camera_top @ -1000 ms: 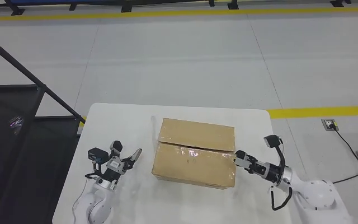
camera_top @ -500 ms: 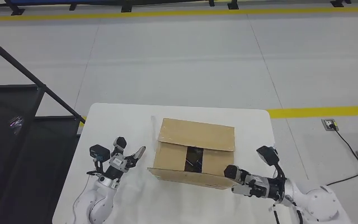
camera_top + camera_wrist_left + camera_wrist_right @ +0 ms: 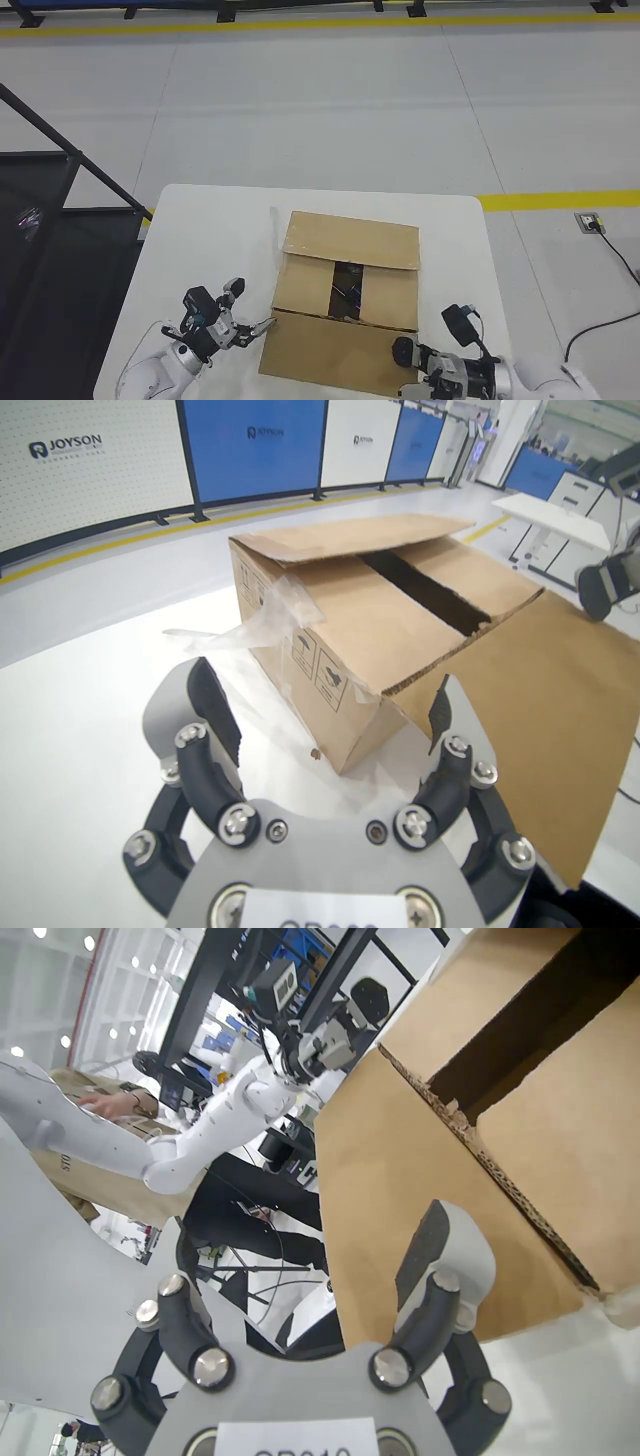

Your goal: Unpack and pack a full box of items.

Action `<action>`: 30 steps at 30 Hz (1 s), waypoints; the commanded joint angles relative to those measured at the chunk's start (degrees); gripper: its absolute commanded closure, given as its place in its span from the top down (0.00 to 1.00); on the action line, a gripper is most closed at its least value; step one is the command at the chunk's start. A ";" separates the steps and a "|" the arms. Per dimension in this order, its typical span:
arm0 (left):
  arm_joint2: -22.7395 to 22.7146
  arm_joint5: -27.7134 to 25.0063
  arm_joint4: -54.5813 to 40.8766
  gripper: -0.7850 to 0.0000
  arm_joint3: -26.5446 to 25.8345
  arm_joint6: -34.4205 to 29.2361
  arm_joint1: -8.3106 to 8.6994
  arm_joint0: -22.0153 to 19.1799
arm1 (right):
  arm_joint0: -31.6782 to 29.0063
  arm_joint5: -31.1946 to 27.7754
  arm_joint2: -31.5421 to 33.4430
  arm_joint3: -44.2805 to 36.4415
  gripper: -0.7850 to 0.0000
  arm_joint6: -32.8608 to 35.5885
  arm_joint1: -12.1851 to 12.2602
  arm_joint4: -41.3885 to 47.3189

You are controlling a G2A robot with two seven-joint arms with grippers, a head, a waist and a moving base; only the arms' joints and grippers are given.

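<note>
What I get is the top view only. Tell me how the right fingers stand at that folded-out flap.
Observer: The right gripper is open, and between its fingers shows the edge of the folded-out flap.
Operator: Now report the box wall by the left arm.
Observer: Loose clear tape hangs off the box there, ahead of the open left gripper.
Operator: Check the far flap.
Observer: The far flap tilts up, clear of the inner flaps.
</note>
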 commanded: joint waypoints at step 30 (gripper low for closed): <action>2.10 0.35 2.23 1.00 2.02 0.34 0.38 -0.93 | 15.41 34.30 -8.31 8.86 1.00 -16.93 -2.43 14.83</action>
